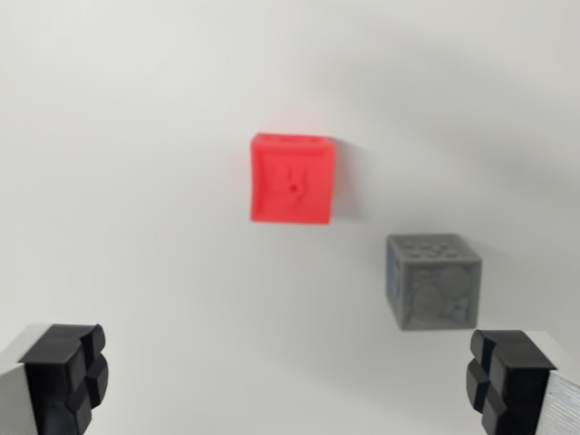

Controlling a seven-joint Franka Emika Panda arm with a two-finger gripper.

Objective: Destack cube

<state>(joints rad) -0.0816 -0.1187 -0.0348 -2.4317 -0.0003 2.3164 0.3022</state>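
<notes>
We look straight down from the wrist onto the white desk [136, 181]; of the arm itself nothing shows but the two black fingertips [65, 376] at the lower corners of the frame, so we note only that the pincer [288, 381] hangs above the surface with its fingers pointing down at it.

Red cube [292, 178]: sits on the desk, near the middle of the wrist view. Its top face is bright red, slightly blurred, with a small dark mark and a faint embossed pattern at its centre. A thin strip of one side face shows along its upper edge. It casts a soft shadow on the side toward the wrist view's right.

Grey cube [435, 282]: sits on the desk below and to the right of the red cube, apart from it, with bare desk between them. It carries raised studs on the top face and circular relief on the side facing us. Neither cube rests on the other.

Pincer: spread wide, one fingertip at each lower corner, both pads bare. Nothing is between them, and they touch neither cube. The red cube lies above the gap between the fingers; the grey cube lies just above the right-hand fingertip, clear of it.
</notes>
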